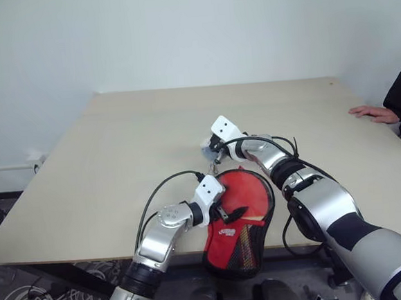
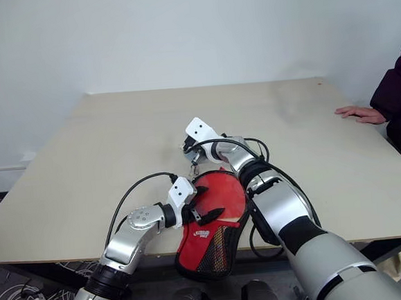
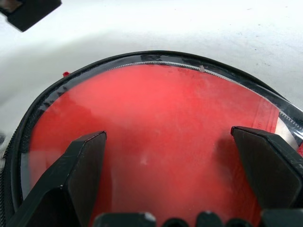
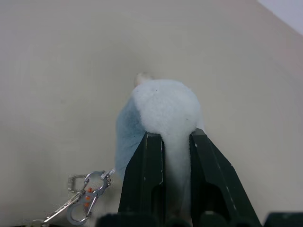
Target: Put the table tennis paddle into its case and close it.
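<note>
1. Note that the handle of the table tennis paddle (image 3: 156, 137) is hidden; you see only its red face lying inside the case (image 1: 237, 223), under a clear film with the zip teeth curving round it
2. Note that the near end of the case, with its mesh panel and white logo, overhangs the front edge of the table (image 1: 116, 143), and its lowest part sits in shadow
3. Observe the left gripper (image 1: 228, 214): its two black fingers (image 3: 78, 170) stand spread wide over the red paddle face, one to each side, with nothing between them. You cannot tell from the views whether the fingertips touch the film
4. Observe the right gripper (image 4: 171, 137): its fingers are drawn close together and pinch a small fuzzy white-and-pale-blue lump (image 4: 163, 109), which bulges out past the fingertips
5. Note the metal clip (image 4: 87, 198) on a thin chain beside the lump; it is cut off at the picture edge, and what it attaches to cannot be made out
6. Locate the right gripper just beyond the far rim of the case, above the table top
7. Note a person's hand (image 1: 373, 113) resting flat on the far right edge of the table, with a dark sleeve cut off at the frame edge
</note>
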Action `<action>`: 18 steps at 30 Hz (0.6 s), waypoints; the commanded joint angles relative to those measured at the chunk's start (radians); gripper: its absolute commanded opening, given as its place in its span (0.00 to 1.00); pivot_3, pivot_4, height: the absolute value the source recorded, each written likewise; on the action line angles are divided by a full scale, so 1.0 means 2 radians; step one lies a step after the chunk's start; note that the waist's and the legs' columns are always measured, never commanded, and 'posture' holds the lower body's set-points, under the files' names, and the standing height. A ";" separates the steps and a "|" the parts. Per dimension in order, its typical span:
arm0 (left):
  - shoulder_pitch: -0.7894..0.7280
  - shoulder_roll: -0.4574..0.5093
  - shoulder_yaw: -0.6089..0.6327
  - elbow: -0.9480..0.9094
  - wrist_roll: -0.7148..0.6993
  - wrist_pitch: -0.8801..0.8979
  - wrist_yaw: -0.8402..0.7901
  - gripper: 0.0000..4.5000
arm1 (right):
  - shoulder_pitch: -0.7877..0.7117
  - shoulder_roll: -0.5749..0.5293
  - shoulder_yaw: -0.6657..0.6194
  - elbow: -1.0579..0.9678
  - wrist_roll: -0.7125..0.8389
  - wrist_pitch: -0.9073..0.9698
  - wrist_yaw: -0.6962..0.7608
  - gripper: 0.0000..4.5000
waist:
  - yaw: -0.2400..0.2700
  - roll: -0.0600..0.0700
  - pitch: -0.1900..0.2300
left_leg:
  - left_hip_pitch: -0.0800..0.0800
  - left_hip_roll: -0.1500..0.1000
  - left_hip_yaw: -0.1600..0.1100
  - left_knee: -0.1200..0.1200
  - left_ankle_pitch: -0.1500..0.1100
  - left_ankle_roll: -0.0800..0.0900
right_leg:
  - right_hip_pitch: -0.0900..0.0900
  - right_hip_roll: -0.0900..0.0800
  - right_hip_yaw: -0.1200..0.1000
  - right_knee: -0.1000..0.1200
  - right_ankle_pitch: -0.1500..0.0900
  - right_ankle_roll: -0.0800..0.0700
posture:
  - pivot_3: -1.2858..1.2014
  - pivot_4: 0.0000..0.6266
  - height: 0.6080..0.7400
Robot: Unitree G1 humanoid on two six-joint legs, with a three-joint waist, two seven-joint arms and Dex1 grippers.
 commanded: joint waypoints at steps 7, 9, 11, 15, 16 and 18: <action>0.014 -0.001 -0.010 0.003 0.007 0.020 0.004 1.00 | -0.021 -0.041 0.010 -0.006 -0.045 -0.007 -0.062 0.09 | 0.000 0.000 0.000 | 0.000 0.000 0.000 -0.001 0.000 -0.001 | 0.000 0.000 0.000 0.000 0.000 0.000 | 0.52 0.00 0.92; 0.015 -0.001 -0.011 0.003 0.007 0.020 0.004 1.00 | -0.018 -0.050 0.015 -0.006 -0.054 -0.010 -0.062 0.09 | 0.000 0.000 0.000 | 0.000 0.000 0.000 -0.001 0.001 -0.001 | 0.000 0.000 0.000 0.000 0.000 0.000 | 0.52 0.00 0.92; 0.015 -0.001 -0.011 0.003 0.007 0.020 0.004 1.00 | -0.014 -0.062 0.017 -0.007 -0.059 -0.014 -0.057 0.09 | 0.000 0.000 0.000 | 0.000 0.000 0.000 -0.001 0.001 0.000 | 0.000 0.000 0.000 0.000 0.000 0.000 | 0.52 0.00 0.92; 0.014 -0.003 -0.011 0.005 0.007 0.019 0.004 1.00 | -0.008 -0.082 0.020 -0.009 -0.064 -0.019 -0.047 0.09 | 0.000 0.000 0.000 | 0.000 0.000 0.000 -0.001 0.001 0.000 | 0.000 0.000 0.000 -0.001 0.000 0.000 | 0.52 0.00 0.92; 0.014 -0.003 -0.011 0.005 0.007 0.019 0.004 1.00 | -0.006 -0.087 0.022 -0.010 -0.066 -0.021 -0.044 0.09 | 0.000 0.000 0.000 | 0.000 0.000 0.000 -0.001 0.001 0.000 | 0.000 0.000 0.000 -0.001 0.000 0.000 | 0.52 0.00 0.92; 0.014 -0.004 -0.012 0.005 0.006 0.019 0.004 1.00 | 0.000 -0.104 0.025 -0.013 -0.070 -0.026 -0.034 0.09 | 0.000 0.000 0.000 | 0.000 0.000 0.000 -0.001 0.001 0.000 | 0.000 0.000 0.000 -0.001 0.000 0.000 | 0.52 0.00 0.92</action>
